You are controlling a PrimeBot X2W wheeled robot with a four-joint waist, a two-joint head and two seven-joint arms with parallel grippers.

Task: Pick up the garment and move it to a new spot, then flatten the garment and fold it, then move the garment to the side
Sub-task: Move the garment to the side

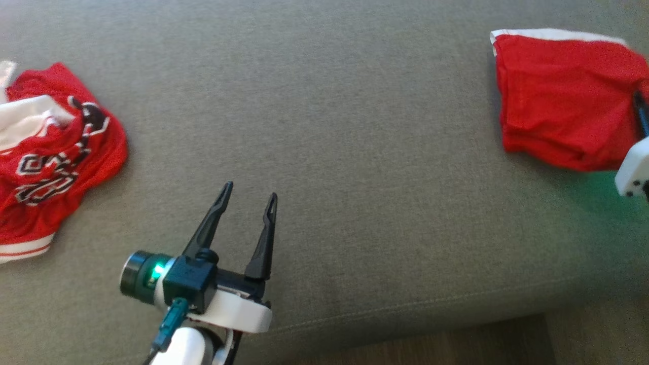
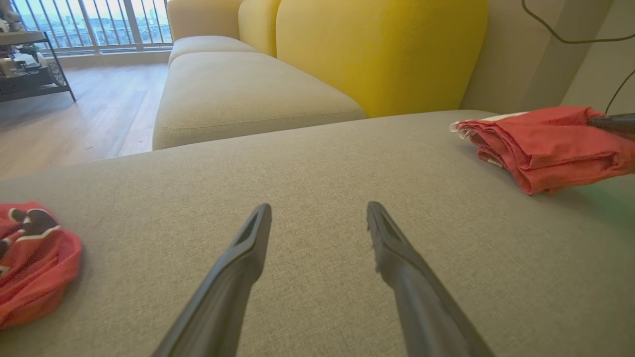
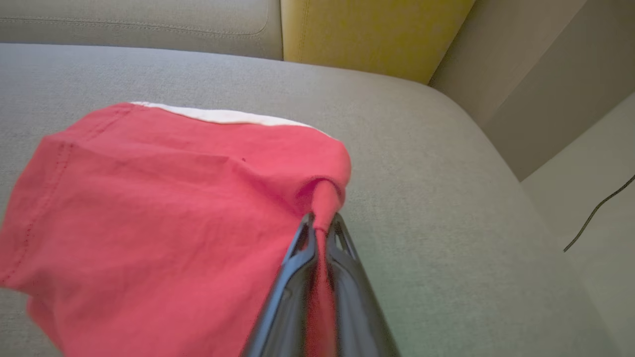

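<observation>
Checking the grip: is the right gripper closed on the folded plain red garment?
Yes, the right gripper pinches a tuft of the red garment.

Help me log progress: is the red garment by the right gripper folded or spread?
Folded: the red garment lies in stacked layers, an edge pinched in the shut right gripper.

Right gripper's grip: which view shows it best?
Right wrist view: the right gripper is shut on a pinch of the folded red garment, seen close. Head view catches its finger at the frame edge; left wrist view, a fingertip far right.
</observation>
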